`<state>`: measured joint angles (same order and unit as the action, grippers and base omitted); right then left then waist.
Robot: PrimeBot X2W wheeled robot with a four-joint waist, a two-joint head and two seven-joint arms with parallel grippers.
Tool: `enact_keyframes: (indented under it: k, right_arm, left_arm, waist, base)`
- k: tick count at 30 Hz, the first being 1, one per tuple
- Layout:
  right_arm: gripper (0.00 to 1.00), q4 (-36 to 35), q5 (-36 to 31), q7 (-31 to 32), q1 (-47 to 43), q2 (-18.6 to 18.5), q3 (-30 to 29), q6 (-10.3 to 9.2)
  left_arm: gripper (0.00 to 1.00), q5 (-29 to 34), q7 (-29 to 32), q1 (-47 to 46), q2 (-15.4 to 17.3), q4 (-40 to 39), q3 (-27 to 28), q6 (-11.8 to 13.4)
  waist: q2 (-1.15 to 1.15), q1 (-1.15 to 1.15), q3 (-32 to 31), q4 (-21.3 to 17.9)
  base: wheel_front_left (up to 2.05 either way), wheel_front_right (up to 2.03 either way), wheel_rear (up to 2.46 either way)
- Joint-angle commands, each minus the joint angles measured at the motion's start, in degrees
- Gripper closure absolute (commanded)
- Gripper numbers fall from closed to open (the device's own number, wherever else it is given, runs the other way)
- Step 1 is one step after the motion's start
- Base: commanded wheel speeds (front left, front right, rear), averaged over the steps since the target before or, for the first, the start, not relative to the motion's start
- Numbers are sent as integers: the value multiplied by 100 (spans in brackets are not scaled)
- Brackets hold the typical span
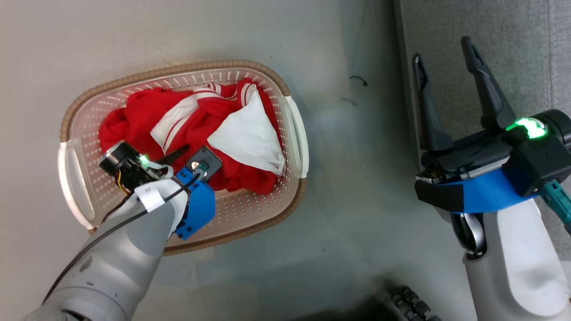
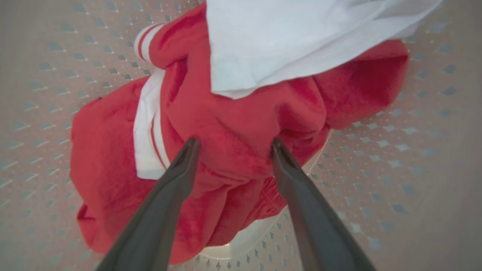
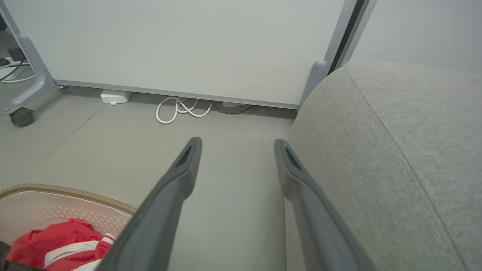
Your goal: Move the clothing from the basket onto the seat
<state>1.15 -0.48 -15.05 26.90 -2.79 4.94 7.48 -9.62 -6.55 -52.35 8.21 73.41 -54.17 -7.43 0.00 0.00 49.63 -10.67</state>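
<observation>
The basket (image 1: 178,71) stands on the grey floor with the red, white-striped clothing (image 1: 196,129) bunched inside it. My left arm reaches down into it, and one dark finger (image 1: 175,154) shows above the cloth. In the left wrist view my left gripper (image 2: 235,143) is open, its tips above a hump of the clothing (image 2: 233,124), with the basket wall (image 2: 45,75) around. My right gripper (image 1: 441,50) hangs open and holds nothing, at the edge of the grey seat (image 1: 513,53). The right wrist view has it (image 3: 238,143) over bare floor, with the seat (image 3: 395,150) to its right.
A white partition (image 3: 188,45) on a castor (image 3: 22,116) stands beyond the floor, with a coiled white cable (image 3: 180,109) and a small white box (image 3: 115,97) at its foot. The basket rim (image 3: 67,190) and the clothing (image 3: 49,241) show at that view's lower left.
</observation>
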Motion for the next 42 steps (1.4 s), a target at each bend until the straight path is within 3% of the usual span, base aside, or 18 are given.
enact_keyframes:
  k: [1,22,23,24,25,42]
  right_arm:
    - [0,-39,-29,-20,67,-19,-28,3]
    - [0,-355,-25,-20,-145,-19,-125,3]
    - [0,-361,-25,-20,-148,-19,-129,3]
    - [0,-365,-30,-20,-155,-19,-131,3]
    - [0,-363,-32,-20,-160,-19,-133,3]
    - [0,-136,-2,-20,-4,-19,-113,3]
  left_arm:
    - [0,-23,53,-140,9,15,-26,-2]
    - [0,-8,385,-681,-16,49,-337,95]
    - [7,-22,378,-689,-21,50,-346,90]
    - [71,-30,367,-698,-28,49,-361,82]
    - [100,-26,343,-706,-43,49,-381,72]
    - [100,-273,-318,-641,-186,48,-400,59]
  waist:
    - [0,0,127,-23]
    - [0,0,744,-39]
    - [0,0,750,-35]
    - [0,0,754,-27]
    - [0,0,759,-19]
    - [0,0,213,220]
  base:
    - [0,0,0]
    - [0,0,0]
    - [0,0,0]
    - [0,0,0]
    - [0,0,0]
    - [0,0,0]
